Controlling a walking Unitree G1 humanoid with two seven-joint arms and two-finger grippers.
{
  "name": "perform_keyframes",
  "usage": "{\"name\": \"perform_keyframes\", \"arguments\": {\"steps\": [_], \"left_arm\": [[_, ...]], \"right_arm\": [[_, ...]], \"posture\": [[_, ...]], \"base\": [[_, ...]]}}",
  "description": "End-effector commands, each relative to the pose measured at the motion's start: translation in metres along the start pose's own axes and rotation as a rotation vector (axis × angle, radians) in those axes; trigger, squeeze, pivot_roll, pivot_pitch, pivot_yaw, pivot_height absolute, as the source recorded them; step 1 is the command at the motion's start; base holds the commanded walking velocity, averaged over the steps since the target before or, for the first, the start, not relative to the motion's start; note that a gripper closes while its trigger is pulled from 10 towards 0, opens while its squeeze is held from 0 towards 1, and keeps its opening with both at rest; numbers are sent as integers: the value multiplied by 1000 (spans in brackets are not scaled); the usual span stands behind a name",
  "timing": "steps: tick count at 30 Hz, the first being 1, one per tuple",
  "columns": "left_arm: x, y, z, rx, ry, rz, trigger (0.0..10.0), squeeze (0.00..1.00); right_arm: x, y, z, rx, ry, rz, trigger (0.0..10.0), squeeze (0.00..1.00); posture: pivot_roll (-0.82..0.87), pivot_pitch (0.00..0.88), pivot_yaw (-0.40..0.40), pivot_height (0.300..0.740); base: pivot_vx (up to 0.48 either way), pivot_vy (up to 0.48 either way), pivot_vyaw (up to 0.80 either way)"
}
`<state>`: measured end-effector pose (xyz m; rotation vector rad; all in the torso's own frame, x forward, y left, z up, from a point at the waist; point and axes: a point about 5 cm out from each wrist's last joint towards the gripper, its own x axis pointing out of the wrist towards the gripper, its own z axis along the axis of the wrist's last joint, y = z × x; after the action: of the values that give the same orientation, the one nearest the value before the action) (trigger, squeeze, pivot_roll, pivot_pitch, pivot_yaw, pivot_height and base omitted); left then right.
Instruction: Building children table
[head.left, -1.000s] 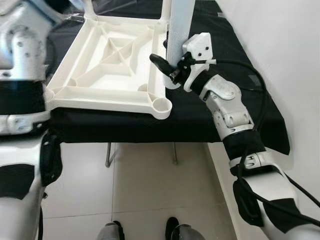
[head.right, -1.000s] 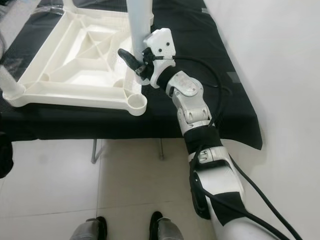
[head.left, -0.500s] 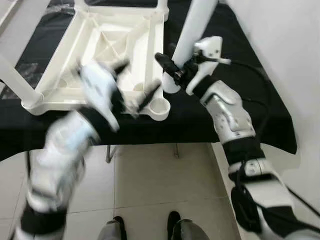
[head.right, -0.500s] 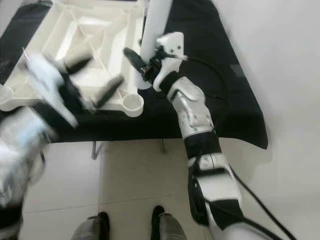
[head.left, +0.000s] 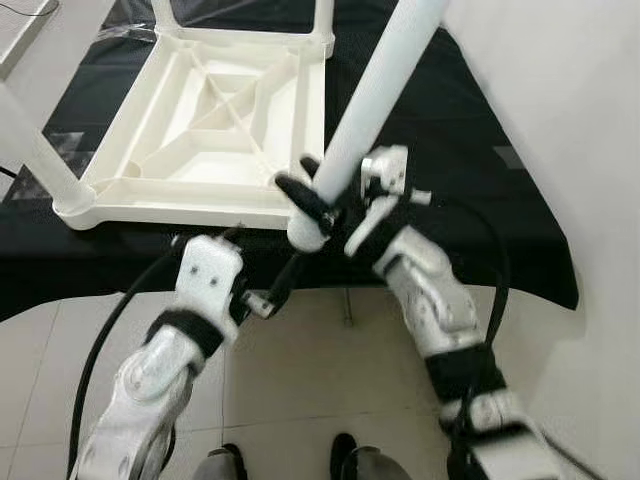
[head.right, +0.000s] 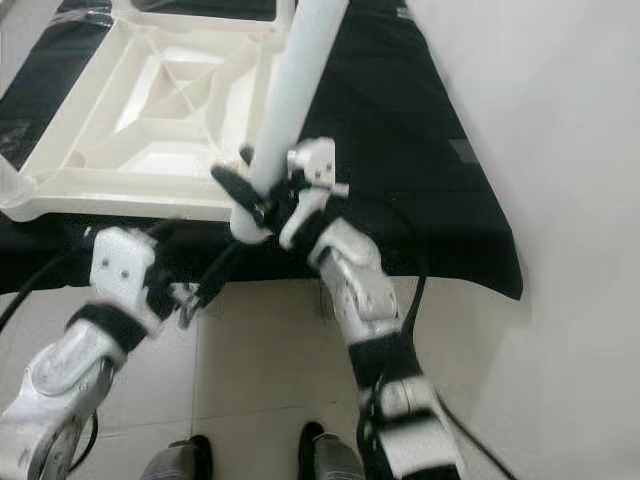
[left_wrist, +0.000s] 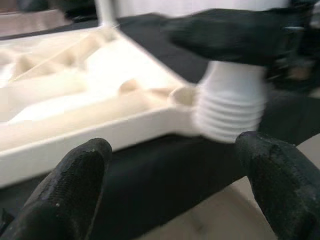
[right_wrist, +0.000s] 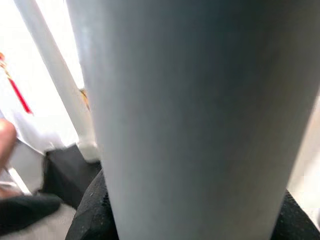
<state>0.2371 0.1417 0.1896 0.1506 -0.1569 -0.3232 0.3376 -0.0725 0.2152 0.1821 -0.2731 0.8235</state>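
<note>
Surface first: black cloth (head.left: 470, 180) covers a low table, hanging over the near edge, with thin metal legs (head.left: 217, 308) visible under it. Floor (head.left: 300, 400) is pale glossy tile, and a plain white wall (head.left: 560, 120) runs along my right side. On the cloth I see the white plastic tabletop (head.left: 215, 130) lying upside down, ribbed underside up, with diagonal braces crossing to a centre square and round sockets at the corners. Legs already stand in at least three corners; near-left leg (head.left: 30, 150) is upright in its socket, and two more rise at the far corners. Right gripper (head.left: 318, 203) is clamped on a loose white leg (head.left: 375, 95) near its lower end; the leg tilts up and away to my right, its ridged threaded end (left_wrist: 230, 107) hanging just beside the near-right corner socket (left_wrist: 181, 95), not seated. Right wrist view shows the smooth grey-white shaft (right_wrist: 195, 115) pressed between the black fingers (right_wrist: 92, 215). Left gripper (head.left: 262, 270) is low in front of the table's near edge, below the leg's end, fingers spread wide and holding nothing; its fingertips (left_wrist: 75, 175) frame the corner socket and the threaded end. Some motion blur in left wrist view.
</note>
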Motion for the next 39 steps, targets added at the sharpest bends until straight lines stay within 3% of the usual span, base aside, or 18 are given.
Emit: {"name": "perform_keyframes", "arguments": {"steps": [1, 2, 7, 10, 15, 20, 25, 33, 35, 37, 39], "left_arm": [[-4, 1, -6, 15, 14, 30, 10000, 0], [-10, 1, -17, 6, 40, 62, 10000, 0], [-17, 5, -25, -1, 52, 75, 10000, 0], [-17, 6, -25, -4, 41, 78, 10000, 0], [-14, 2, -23, 11, 22, 59, 10000, 0], [-13, -4, -24, -7, 14, 38, 10000, 0], [-12, -11, -26, -20, 18, 1, 10000, 0], [-14, -31, -38, -5, 78, -140, 10000, 0], [-17, -35, -42, 5, 97, -174, 10000, 0], [-23, -38, -48, -1, 127, -193, 10000, 0], [-23, -38, -48, -1, 127, -193, 10000, 0]], "right_arm": [[-3, 2, 2, -31, 5, -8, 10000, 0], [-15, -2, -9, -48, 49, -39, 10000, 0], [-26, 1, -22, -112, 109, -43, 10000, 0], [-29, 7, -27, -39, 111, -27, 10000, 0], [-26, 6, -19, -161, 114, -53, 10000, 0], [-25, 7, -20, -190, 137, -37, 10000, 0], [-30, 7, -20, -163, 134, -7, 10000, 0], [-35, 5, -12, -140, 112, 25, 10000, 0], [-36, 3, -10, -145, 111, 26, 10000, 0], [-40, -11, -2, -148, 101, -19, 10000, 0], [-40, -11, -2, -148, 101, -19, 10000, 0]], "posture": [[173, 113, -98, 740], [169, 86, -98, 740], [168, 75, -94, 740], [170, 78, -93, 740], [171, 75, -86, 740], [163, 84, -81, 740], [154, 91, -73, 740], [141, 105, -64, 740], [139, 109, -62, 740], [135, 113, -59, 740], [135, 113, -59, 740]], "base": [[0, 0, 0], [0, 0, 0], [133, 0, 276], [402, 0, 0], [406, 0, 160], [408, 0, 320], [391, 0, 0], [0, 0, 0], [0, 0, 0], [0, 0, 0], [0, 0, 0]]}}
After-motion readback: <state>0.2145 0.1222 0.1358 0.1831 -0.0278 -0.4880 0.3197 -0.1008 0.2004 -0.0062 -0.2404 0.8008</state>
